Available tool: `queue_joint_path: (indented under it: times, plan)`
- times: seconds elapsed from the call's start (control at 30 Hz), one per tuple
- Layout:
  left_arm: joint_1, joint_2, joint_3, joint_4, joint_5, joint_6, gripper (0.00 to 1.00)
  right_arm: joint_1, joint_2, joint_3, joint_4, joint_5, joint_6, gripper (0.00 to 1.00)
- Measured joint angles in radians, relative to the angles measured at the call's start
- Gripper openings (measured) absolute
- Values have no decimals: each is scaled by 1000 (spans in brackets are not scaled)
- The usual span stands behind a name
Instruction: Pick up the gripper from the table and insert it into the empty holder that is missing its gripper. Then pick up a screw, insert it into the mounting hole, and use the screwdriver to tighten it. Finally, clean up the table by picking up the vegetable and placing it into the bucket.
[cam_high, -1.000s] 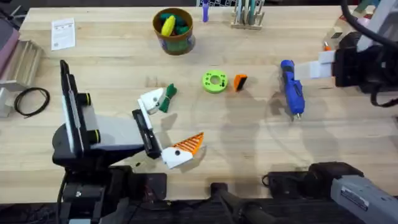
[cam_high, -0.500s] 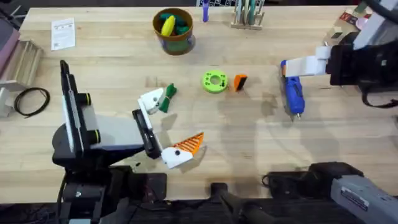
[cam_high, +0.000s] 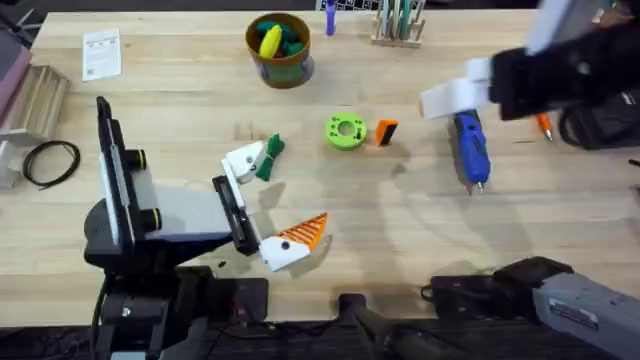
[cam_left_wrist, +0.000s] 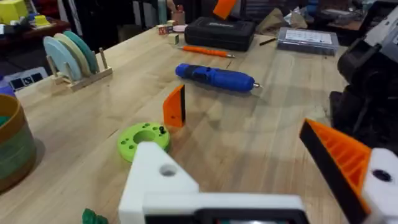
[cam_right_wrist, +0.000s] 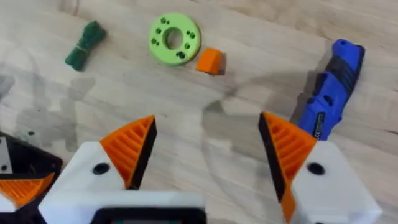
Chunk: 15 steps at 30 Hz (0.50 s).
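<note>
Table (cam_high: 400, 230): pale wood, visible grain, matt. Screwdriver (cam_high: 469, 148): blue plastic, slight sheen, thin metal tip. Small wedge (cam_right_wrist: 209, 61): orange plastic, matt. Green disc (cam_right_wrist: 175, 38): plastic, smooth and matt. Toy vegetable (cam_right_wrist: 84, 46): knobbly, rough-looking, possibly soft plastic. Right gripper (cam_right_wrist: 208, 152): white plastic mounts, ribbed orange pads. Bucket (cam_high: 280, 62): looked like glossy plastic.

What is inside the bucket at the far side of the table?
The bucket holds a yellow toy piece and blue-green pieces that rise to its rim. What lies beneath them, down to the bottom, is covered.
</note>
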Motion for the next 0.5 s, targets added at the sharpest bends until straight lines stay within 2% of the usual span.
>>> queue_joint_path:
  times: [0.23, 0.5]
  plan:
    - [0, 0, 0, 0, 0, 0, 985, 148, 206, 133, -35, 98, 62, 991]
    - [0, 0, 0, 0, 0, 0, 985, 174, 378, 141, -16, 128, 92, 991]
